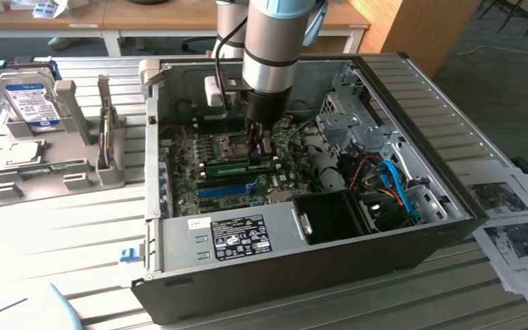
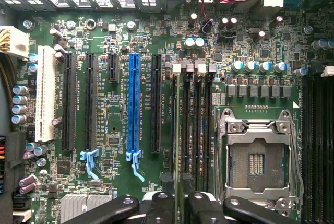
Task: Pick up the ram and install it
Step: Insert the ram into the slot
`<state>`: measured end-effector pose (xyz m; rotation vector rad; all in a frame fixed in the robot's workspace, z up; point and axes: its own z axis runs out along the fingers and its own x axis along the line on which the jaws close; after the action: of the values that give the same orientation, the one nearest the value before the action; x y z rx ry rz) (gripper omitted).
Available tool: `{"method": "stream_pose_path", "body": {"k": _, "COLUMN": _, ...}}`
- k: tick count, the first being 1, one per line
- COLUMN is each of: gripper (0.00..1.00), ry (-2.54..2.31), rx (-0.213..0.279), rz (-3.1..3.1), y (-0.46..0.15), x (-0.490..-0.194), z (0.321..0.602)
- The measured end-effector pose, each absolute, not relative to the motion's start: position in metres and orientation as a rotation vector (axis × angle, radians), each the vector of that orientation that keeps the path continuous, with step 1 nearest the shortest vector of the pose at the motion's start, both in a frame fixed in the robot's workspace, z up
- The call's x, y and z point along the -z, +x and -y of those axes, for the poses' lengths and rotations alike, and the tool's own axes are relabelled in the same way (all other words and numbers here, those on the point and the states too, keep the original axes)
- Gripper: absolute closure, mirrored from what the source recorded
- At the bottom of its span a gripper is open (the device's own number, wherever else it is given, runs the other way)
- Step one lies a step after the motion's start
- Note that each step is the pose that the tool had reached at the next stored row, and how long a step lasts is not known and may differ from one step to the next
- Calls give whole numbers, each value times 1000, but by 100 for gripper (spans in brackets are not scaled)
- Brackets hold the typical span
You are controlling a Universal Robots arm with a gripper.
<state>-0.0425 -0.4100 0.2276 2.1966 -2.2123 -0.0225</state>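
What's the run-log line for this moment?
stage: ram install | gripper: low inside the computer case, right above the ram | ram: on edge at the memory slots | seated: cannot tell

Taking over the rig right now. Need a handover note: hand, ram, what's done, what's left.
Hand: down inside the PC case, over the memory slots beside the CPU socket. Grip unclear.
Ram: on edge on the motherboard, directly under the hand, between the CPU socket and the blue slot in the exterior view.
Done: pickup is complete and the ram is at the memory slots.
Left: full seating can't be confirmed from these views, so treat the install as unfinished.
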Motion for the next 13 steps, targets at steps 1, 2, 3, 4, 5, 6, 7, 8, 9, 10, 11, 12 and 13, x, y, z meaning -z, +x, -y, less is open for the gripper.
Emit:
{"method": "stream_pose_path", "body": {"k": 1, "gripper": 82, "ry": 2197, "rx": 22, "rz": 2212, "y": -43, "x": -228, "z": 410}}
{"method": "stream_pose_path", "body": {"k": 2, "gripper": 82, "ry": 2197, "rx": 23, "rz": 2212, "y": -43, "x": -228, "z": 410}}
{"method": "stream_pose_path", "body": {"k": 3, "gripper": 82, "ry": 2197, "rx": 23, "rz": 2212, "y": -43, "x": -228, "z": 410}}
{"method": "stream_pose_path", "body": {"k": 4, "gripper": 82, "ry": 2197, "rx": 23, "rz": 2212, "y": -43, "x": -229, "z": 410}}
{"method": "stream_pose_path", "body": {"k": 5, "gripper": 82, "ry": 2197, "rx": 22, "rz": 2212, "y": -43, "x": -229, "z": 410}}
{"method": "stream_pose_path", "body": {"k": 6, "gripper": 82, "ry": 2197, "rx": 22, "rz": 2212, "y": -43, "x": -230, "z": 410}}
{"method": "stream_pose_path", "body": {"k": 7, "gripper": 82, "ry": 2196, "rx": 22, "rz": 2212, "y": -43, "x": -232, "z": 410}}
{"method": "stream_pose_path", "body": {"k": 8, "gripper": 82, "ry": 2196, "rx": 22, "rz": 2212, "y": -42, "x": -233, "z": 410}}
{"method": "stream_pose_path", "body": {"k": 9, "gripper": 82, "ry": 2196, "rx": 22, "rz": 2212, "y": -42, "x": -234, "z": 410}}
{"method": "stream_pose_path", "body": {"k": 10, "gripper": 82, "ry": 2197, "rx": 22, "rz": 2212, "y": -42, "x": -235, "z": 410}}
{"method": "stream_pose_path", "body": {"k": 11, "gripper": 82, "ry": 2197, "rx": 22, "rz": 2212, "y": -42, "x": -236, "z": 410}}
{"method": "stream_pose_path", "body": {"k": 12, "gripper": 82, "ry": 2197, "rx": 22, "rz": 2212, "y": -42, "x": -237, "z": 410}}
{"method": "stream_pose_path", "body": {"k": 13, "gripper": 82, "ry": 2197, "rx": 23, "rz": 2212, "y": -42, "x": -239, "z": 410}}
